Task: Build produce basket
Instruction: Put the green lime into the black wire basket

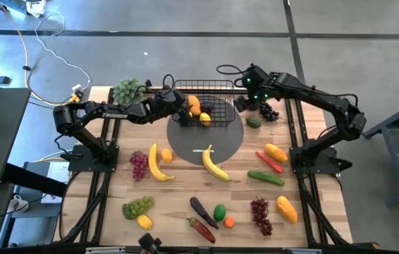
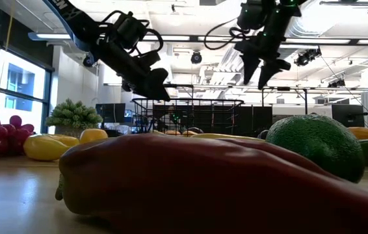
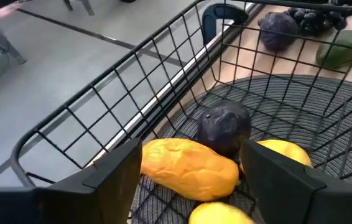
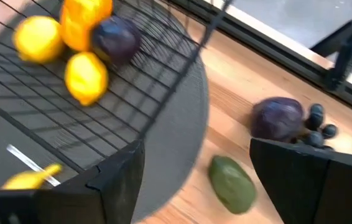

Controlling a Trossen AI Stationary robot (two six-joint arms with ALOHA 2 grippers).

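The black wire basket (image 1: 217, 88) stands on a round grey mat (image 1: 221, 144) at the table's far middle. Inside it lie an orange mango (image 3: 188, 165), two lemons (image 3: 278, 152) and a dark purple fruit (image 3: 224, 127). My left gripper (image 1: 182, 113) hangs open over the basket's left side, above this produce and touching nothing. My right gripper (image 1: 245, 103) is open, pointing down just right of the basket (image 4: 163, 81). It hovers over a green avocado (image 4: 232, 183), a purple fruit (image 4: 277, 118) and dark grapes (image 4: 320, 121) that lie on the table.
More produce is spread over the near half of the table. It includes two bananas (image 1: 158, 164) (image 1: 215, 166), red grapes (image 1: 139, 164), green grapes (image 1: 137, 206), a cucumber (image 1: 266, 177), a mango (image 1: 275, 152) and a red pepper (image 2: 190, 179). A leafy bunch (image 1: 127, 90) sits far left.
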